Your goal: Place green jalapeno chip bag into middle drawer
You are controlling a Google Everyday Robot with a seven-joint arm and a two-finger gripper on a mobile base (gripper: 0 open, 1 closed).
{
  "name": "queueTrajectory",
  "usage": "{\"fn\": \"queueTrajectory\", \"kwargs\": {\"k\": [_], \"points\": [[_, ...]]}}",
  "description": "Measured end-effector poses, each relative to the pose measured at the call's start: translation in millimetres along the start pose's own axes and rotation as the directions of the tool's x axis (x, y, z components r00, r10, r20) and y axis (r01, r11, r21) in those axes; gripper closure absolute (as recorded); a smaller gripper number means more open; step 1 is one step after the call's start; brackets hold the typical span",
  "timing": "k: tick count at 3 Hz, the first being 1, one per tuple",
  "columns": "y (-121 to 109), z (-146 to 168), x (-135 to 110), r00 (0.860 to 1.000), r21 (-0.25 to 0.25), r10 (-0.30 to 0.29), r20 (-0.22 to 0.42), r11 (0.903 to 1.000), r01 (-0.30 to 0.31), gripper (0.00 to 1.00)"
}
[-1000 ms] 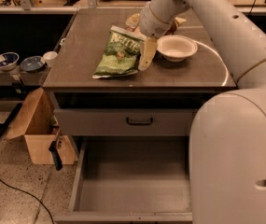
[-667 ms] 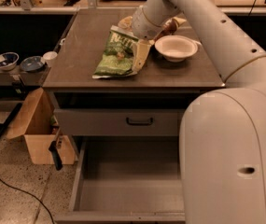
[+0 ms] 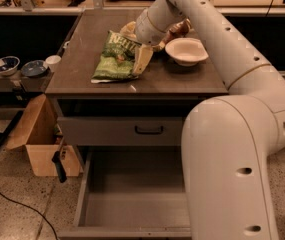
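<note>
The green jalapeno chip bag (image 3: pixel 116 58) lies flat on the brown tabletop (image 3: pixel 97 24), near its front middle. My gripper (image 3: pixel 143 59) reaches down from the arm at the bag's right edge, touching or just above it. The middle drawer (image 3: pixel 132 194) is pulled out wide open below the table, a grey tray with a bare floor. It sits under a shut drawer front with a small black handle (image 3: pixel 148 130). My arm's big white body covers the right side of the drawer.
A white bowl (image 3: pixel 186 50) stands just right of the gripper, with a brown-and-tan chip bag (image 3: pixel 178 29) behind it. A cardboard box (image 3: pixel 37 144) stands on the floor at the left. Two small bowls (image 3: pixel 4 64) and a cup (image 3: pixel 53 60) sit on a low shelf at the left.
My gripper has shifted a little left, onto the bag's right edge. The bag still lies on the tabletop and the drawer stays open.
</note>
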State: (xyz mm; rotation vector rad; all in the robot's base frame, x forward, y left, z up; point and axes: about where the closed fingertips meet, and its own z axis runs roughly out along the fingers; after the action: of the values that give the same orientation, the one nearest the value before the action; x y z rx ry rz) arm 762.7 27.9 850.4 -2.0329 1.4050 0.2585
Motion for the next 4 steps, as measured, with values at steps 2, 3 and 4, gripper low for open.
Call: {"fn": "queueTrajectory", "kwargs": {"k": [2,3,4], "points": [[0.0,0.4,-0.1,1.0,0.0,0.0,0.0,1.0,0.0,0.63],[0.0,0.4,-0.1,1.0,0.0,0.0,0.0,1.0,0.0,0.86],[0.0,0.6,-0.1,1.0,-0.001,0.0,0.0,1.0,0.0,1.0]]}}
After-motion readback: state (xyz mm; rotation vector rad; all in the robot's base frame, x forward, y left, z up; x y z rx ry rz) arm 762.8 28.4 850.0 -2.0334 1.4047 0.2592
